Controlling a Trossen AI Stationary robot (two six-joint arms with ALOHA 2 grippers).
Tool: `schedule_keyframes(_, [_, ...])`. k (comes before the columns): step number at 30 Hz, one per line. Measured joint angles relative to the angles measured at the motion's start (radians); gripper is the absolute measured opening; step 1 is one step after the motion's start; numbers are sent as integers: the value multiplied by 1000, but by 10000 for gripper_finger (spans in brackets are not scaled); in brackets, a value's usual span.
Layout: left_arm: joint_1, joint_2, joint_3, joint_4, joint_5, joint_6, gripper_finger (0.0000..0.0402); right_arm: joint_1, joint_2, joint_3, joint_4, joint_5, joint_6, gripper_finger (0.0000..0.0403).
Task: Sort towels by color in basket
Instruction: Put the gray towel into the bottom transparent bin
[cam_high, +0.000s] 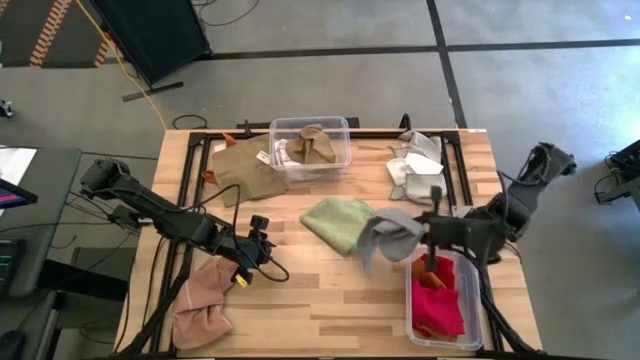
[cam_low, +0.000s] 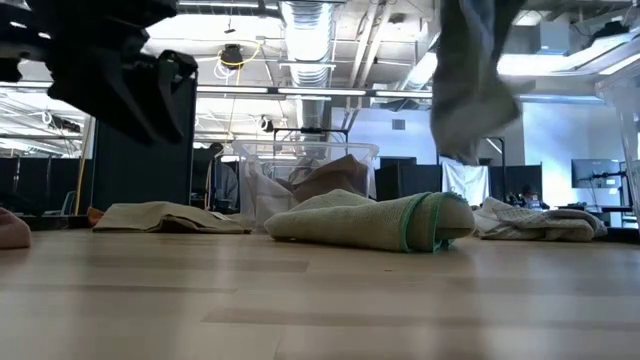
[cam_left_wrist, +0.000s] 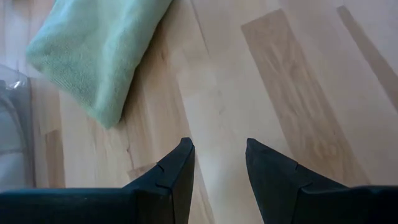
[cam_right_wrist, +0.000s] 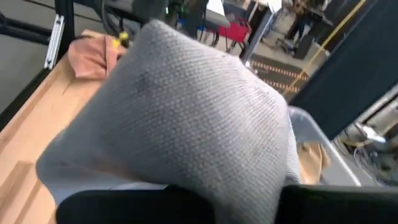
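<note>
The wooden tabletop (cam_high: 330, 290) carries a tan towel (cam_high: 243, 168) at the far left, a clear bin (cam_high: 310, 149) of beige towels beside it, white and grey towels (cam_high: 415, 165) at the far right, a light green towel (cam_high: 340, 222) in the middle, a pink towel (cam_high: 203, 305) at the near left and a second clear bin (cam_high: 445, 300) holding red and orange towels at the near right. The right gripper (cam_high: 432, 232), fingers closed on a grey towel (cam_high: 390, 236), holds it in the air between the green towel and the red bin. The left gripper (cam_high: 262, 243) hovers with fingers parted and empty over bare wood, near the pink towel.
</note>
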Motion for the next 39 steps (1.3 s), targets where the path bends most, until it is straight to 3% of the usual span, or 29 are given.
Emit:
schedule_keyframes(6, [4,0,-1,21,1,25,139,-147,25,0,195,-171,-214,36])
schedule_keyframes(11, [4,0,-1,24,2,34,139,-288,26,0,229,-292,-256,36])
schedule_keyframes(16, [4,0,-1,24,2,38,139,-371,25,0,229,-322,-263,36])
schedule_keyframes(20, [4,0,-1,24,2,39,139,-373,-3,12,198,-347,-235,36])
schedule_keyframes(28, [4,0,-1,24,2,42,139,-178,-62,137,-127,-342,39,36])
schedule_keyframes(39, [4,0,-1,59,2,29,139,235,-75,320,-638,-164,580,36])
